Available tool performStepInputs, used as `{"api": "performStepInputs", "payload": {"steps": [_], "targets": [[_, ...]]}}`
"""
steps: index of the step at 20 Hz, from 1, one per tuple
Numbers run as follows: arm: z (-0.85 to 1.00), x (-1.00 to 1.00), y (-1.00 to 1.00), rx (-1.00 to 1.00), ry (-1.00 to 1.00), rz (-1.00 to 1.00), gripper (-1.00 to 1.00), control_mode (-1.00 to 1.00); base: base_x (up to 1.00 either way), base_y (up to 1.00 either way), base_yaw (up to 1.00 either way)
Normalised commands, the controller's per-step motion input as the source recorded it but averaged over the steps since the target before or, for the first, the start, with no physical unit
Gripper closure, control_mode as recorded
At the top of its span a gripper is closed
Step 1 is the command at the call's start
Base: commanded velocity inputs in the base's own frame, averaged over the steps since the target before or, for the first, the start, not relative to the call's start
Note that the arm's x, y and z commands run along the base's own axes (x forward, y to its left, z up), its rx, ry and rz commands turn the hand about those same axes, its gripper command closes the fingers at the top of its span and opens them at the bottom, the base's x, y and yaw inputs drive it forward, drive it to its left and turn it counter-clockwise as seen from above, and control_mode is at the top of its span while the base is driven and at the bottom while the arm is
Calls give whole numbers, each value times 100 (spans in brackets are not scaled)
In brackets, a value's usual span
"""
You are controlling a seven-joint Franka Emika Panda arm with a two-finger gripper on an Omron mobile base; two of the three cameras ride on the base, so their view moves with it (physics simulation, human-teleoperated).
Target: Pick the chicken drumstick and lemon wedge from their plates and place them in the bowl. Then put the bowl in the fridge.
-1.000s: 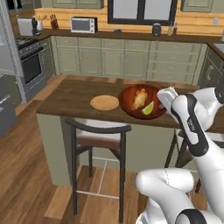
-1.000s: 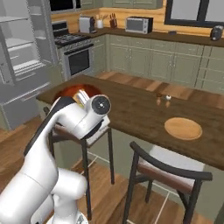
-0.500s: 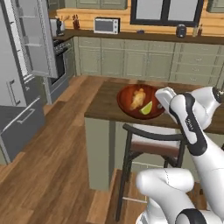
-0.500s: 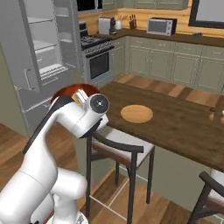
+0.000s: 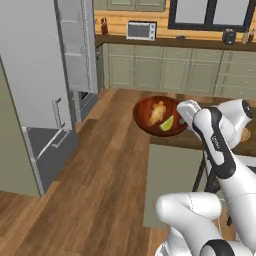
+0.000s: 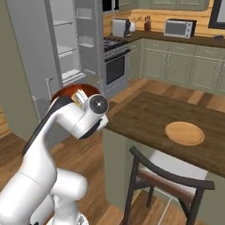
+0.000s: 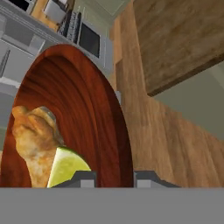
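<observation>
Left base view: the bowl [image 5: 161, 116] sits at centre frame, held up off the surface [image 5: 200, 142], past its left edge and over the wood floor [image 5: 105, 165]. Inside it lie the drumstick [image 5: 156, 112] and, just right of it and touching, the lemon wedge [image 5: 166, 123]. The claw [image 5: 184, 114] meets the bowl's right rim, with the white arm running down to the lower right. At left stands the fridge [image 5: 35, 95], its door swung open and shelves showing in the upper middle. A microwave [image 5: 140, 30] sits on the far counter at top.

Right base view: the bowl [image 6: 74, 91] peeks out reddish-brown behind the arm's wrist at left centre. The fridge [image 6: 57, 52] fills the upper left, open, with bare shelves. One plate [image 6: 184, 132] lies on the surface [image 6: 145, 114] at right, with a chair [image 6: 167, 180] below it.

Hand view: the bowl [image 7: 96, 109] takes the left half, its rim passing between the two fingertips [image 7: 83, 178] at the bottom, so the claw is closed narrowly on the rim. The drumstick [image 7: 35, 135] and lemon wedge [image 7: 68, 168] rest low left inside it, touching. The surface [image 7: 179, 39] is at upper right.
</observation>
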Motion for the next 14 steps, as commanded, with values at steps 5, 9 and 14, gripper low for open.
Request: {"api": "performStepInputs", "payload": {"steps": [5,9,14], "targets": [[0,0,0,0,0,0,100,100,100,100,-15],[0,0,0,0,0,0,100,100,100,100,-25],[0,0,0,0,0,0,100,100,100,83,-37]]}}
